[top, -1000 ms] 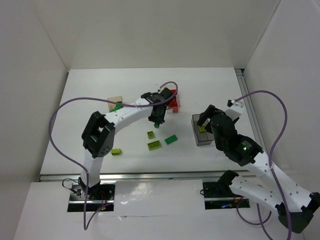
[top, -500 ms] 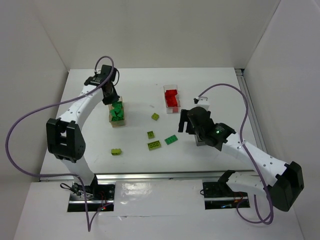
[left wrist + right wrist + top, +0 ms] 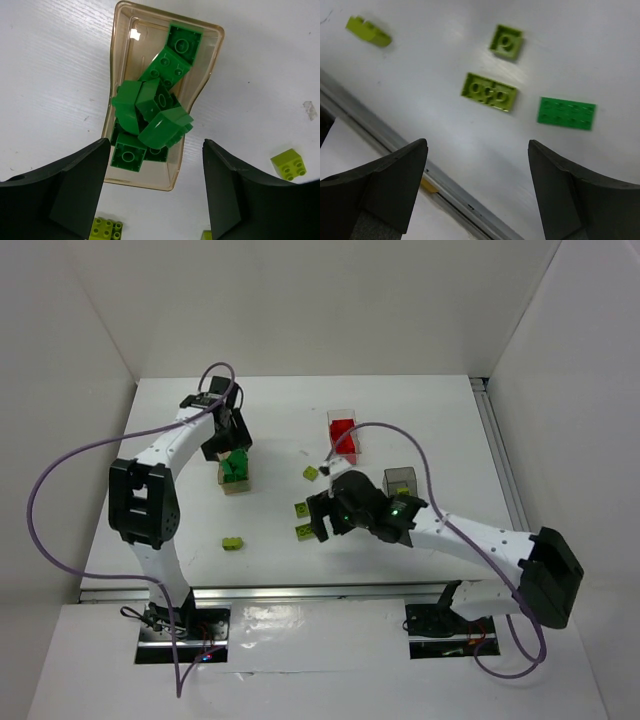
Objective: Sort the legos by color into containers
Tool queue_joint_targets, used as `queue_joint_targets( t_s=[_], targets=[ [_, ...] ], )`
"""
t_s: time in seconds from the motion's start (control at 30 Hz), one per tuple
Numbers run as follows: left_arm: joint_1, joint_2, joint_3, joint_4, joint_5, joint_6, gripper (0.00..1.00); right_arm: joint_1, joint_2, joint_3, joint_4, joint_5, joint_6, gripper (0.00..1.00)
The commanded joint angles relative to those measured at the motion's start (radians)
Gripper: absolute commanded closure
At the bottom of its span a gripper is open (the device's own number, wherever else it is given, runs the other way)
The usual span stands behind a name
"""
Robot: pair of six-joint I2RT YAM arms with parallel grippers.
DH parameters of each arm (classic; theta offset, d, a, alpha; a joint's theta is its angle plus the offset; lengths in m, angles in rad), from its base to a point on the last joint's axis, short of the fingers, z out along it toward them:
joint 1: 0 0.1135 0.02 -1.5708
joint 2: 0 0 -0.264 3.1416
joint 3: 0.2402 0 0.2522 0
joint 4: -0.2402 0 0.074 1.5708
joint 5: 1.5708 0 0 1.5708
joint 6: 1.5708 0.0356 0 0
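Left wrist | left gripper [image 3: 155, 145] hung wide open, empty, above tan box [image 3: 114, 90] heaped with dark green bricks [image 3: 152, 112] | right gripper [image 3: 477, 145] gaped empty over loose green plate [image 3: 566, 113], seemingly lining up a pick

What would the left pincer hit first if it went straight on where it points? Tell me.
The left pincer, open and empty, points down into the tan container. It would likely meet the topmost of the heaped green bricks first, before the container's floor; its height above them is unclear.
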Motion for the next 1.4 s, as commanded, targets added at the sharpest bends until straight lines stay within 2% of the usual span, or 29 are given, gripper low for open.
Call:
queue_joint_targets(
  t_s=[0.0,0.27,0.37,0.47,0.67,0.8,0.9,0.93,0.97,1.03,1.07,1.17,1.27,1.3,1.37],
  targets=[
    [0.006,-0.074,0.051,0.005,0.020,0.023,0.17,0.083,0.079,0.078,0.162,-0.088,-0.108,0.12],
    [0.072,-0.326,0.039,-0.015,0.058,0.004,0.18,0.205,0.460,0.270,0.326,-0.134,-0.322,0.10],
    [0.113,-0.395,0.029,-0.001,0.058,0.024,0.18,0.225,0.616,0.391,0.326,-0.164,-0.404,0.09],
    [0.158,-0.406,0.054,-0.043,0.068,0.035,0.18,0.246,0.736,0.489,0.326,-0.200,-0.459,0.07],
    [0.225,-0.449,0.012,-0.017,0.192,0.053,0.20,0.255,0.894,0.632,0.295,-0.240,-0.488,0.07],
    [0.234,-0.440,0.003,-0.007,0.222,0.053,0.20,0.255,0.958,0.696,0.306,-0.261,-0.458,0.24],
    [0.234,-0.440,-0.018,0.003,0.232,0.053,0.20,0.255,0.977,0.730,0.292,-0.272,-0.448,0.43],
    [0.243,-0.440,-0.018,0.003,0.241,0.053,0.21,0.265,0.977,0.730,0.292,-0.272,-0.439,0.51],
    [0.243,-0.440,-0.027,0.003,0.241,0.064,0.21,0.265,0.963,0.715,0.313,-0.258,-0.439,0.67],
    [0.243,-0.440,-0.028,0.003,0.241,0.064,0.21,0.265,0.908,0.647,0.349,-0.218,-0.404,0.84],
    [0.243,-0.440,-0.037,0.003,0.250,0.064,0.21,0.265,0.888,0.627,0.363,-0.189,-0.404,0.87],
    [0.243,-0.440,-0.046,0.013,0.261,0.073,0.21,0.254,0.792,0.561,0.361,-0.132,-0.341,0.87],
    [0.243,-0.440,-0.055,0.032,0.330,0.084,0.21,0.211,0.648,0.535,0.279,-0.011,-0.258,0.87],
    [0.233,-0.440,-0.069,0.032,0.340,0.084,0.21,0.197,0.608,0.518,0.256,0.072,-0.235,0.87],
    [0.176,-0.440,-0.069,0.057,0.350,0.095,0.21,0.127,0.488,0.442,0.187,0.133,-0.167,0.87]
  ],
)
